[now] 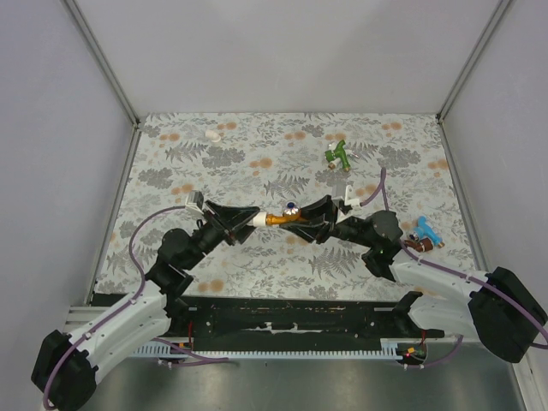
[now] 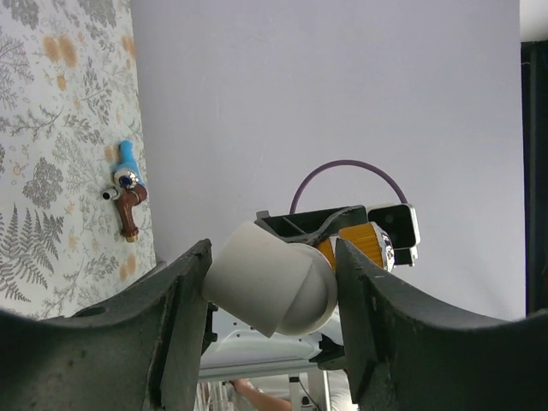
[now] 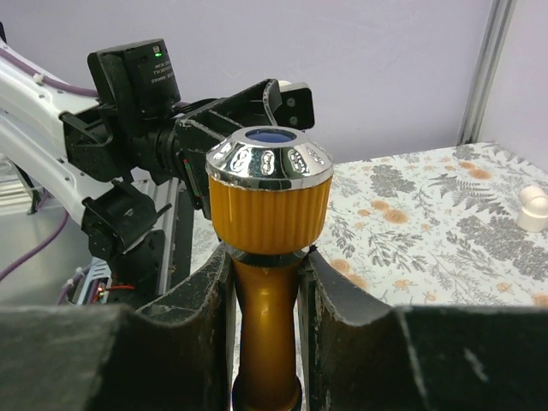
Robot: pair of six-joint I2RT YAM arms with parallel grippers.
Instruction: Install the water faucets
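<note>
Plainly, the right claw (image 3: 265, 257) is clamping narrowly on the body of the orange faucet (image 3: 270, 201). The left claw (image 2: 272, 295) is bracketing the white fitting (image 2: 270, 287) at the faucet's far end, its jaws half wide and seemingly touching the fitting on both sides. From above, the faucet's long axis is running straight from one claw to the other, above the bench (image 1: 248, 175), so the coming move is probably depending on keeping that line true. The green faucet (image 1: 339, 155) is lying well back, while the blue faucet (image 1: 425, 231) and dark red faucet (image 1: 417, 245) are sitting beside the right arm. Plain grey walls are enclosing the bench.
</note>
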